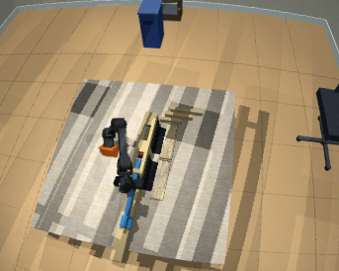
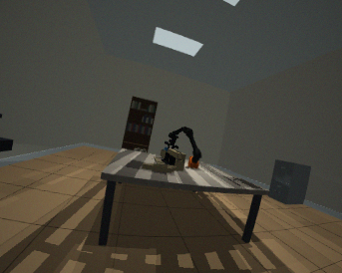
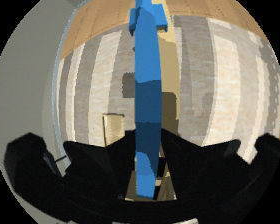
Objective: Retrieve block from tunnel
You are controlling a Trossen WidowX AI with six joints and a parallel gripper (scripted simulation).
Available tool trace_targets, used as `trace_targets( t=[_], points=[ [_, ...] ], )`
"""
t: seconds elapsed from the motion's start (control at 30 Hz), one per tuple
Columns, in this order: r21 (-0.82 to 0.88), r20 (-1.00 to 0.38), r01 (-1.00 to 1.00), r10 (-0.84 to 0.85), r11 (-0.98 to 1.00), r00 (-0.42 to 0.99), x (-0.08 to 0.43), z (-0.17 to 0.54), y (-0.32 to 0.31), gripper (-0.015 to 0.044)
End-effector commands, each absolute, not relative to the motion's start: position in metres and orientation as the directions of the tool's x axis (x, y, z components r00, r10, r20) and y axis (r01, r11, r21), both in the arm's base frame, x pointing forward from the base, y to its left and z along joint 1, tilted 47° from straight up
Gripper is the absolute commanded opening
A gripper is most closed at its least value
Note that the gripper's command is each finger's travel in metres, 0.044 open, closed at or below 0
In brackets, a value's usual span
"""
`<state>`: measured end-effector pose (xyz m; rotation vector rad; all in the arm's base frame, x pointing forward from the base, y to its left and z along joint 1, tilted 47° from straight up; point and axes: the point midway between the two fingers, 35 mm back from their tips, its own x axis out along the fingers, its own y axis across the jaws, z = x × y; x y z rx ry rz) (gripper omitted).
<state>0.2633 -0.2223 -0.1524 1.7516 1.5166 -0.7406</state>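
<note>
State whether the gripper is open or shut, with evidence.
Shut on the blue handle: the gripper's dark fingers press both its sides.

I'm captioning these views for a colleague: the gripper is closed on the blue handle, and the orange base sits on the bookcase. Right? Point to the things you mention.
The base (image 1: 109, 150) (image 2: 193, 162) sits on the table (image 2: 139, 180), as the exterior view shows; the gripper (image 3: 149, 131) is closed on the blue handle (image 1: 130, 200) (image 3: 148, 65).
</note>
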Motion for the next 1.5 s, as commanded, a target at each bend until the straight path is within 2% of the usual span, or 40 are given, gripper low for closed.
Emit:
trace_targets(
  t=[0.0, 0.43, 0.53, 0.77, 1.47],
  points=[
    [0.135, -0.791, 0.988, 0.592, -0.075, 0.153, 0.263, -0.152, -0.222, 0.0105],
    [0.135, -0.797, 0.988, 0.585, -0.071, 0.151, 0.265, -0.127, -0.249, 0.044],
    [0.129, -0.791, 0.988, 0.593, -0.079, 0.151, 0.264, -0.132, -0.241, 0.044],
    [0.134, -0.795, 0.988, 0.588, -0.071, 0.15, 0.264, -0.09, -0.21, 0.044],
    [0.135, -0.795, 0.988, 0.588, -0.071, 0.151, 0.263, -0.108, -0.193, 0.044]
  ],
)
